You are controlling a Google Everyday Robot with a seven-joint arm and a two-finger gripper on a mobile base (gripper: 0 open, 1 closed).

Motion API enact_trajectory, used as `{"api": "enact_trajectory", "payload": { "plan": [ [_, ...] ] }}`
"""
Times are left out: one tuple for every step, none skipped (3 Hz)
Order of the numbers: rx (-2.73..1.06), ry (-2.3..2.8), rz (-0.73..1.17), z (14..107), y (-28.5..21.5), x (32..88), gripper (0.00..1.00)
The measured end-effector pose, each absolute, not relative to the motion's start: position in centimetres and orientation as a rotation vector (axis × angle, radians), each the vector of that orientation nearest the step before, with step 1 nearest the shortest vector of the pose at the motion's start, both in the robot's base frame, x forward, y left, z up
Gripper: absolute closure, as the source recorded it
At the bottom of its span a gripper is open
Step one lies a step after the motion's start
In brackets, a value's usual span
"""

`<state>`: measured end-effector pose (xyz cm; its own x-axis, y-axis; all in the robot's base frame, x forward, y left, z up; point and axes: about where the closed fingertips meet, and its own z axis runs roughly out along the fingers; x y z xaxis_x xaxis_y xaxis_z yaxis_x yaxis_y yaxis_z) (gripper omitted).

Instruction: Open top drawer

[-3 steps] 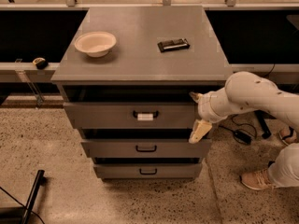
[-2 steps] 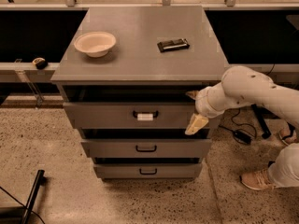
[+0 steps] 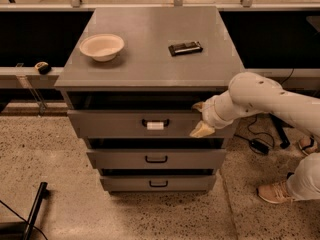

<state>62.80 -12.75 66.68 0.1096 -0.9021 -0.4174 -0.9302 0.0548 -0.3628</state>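
Observation:
The top drawer (image 3: 115, 124) is the widest grey drawer of the cabinet, and a dark gap shows above its front. Its dark curved handle (image 3: 155, 123) carries a small white tag. My gripper (image 3: 200, 118) is on the white arm coming in from the right. It hangs in front of the right part of the top drawer's face, to the right of the handle and apart from it. Its tan fingers (image 3: 202, 130) are spread one above the other, gripping the top edge of the drawer's front.
Two narrower grey drawers (image 3: 156, 159) with plain black handles sit below. On the cabinet top (image 3: 150, 59) stand a cream bowl (image 3: 102, 46) and a flat black object (image 3: 185, 48). A person's shoe (image 3: 274, 192) and cables (image 3: 257, 145) lie on the floor at the right.
My gripper has moved left along the top drawer's front, closer to the handle. The drawers, bowl and black object have not moved.

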Motion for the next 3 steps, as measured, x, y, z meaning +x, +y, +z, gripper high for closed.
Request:
{"api": "enact_trajectory", "payload": {
  "plan": [
    [-1.835, 1.781, 0.065, 67.0, -12.8, 62.8, 0.4],
    [-1.839, 1.742, 0.079, 68.0, -11.7, 60.6, 0.36],
    [-1.866, 1.721, 0.13, 67.8, -10.6, 56.9, 0.37]
  ]
}}
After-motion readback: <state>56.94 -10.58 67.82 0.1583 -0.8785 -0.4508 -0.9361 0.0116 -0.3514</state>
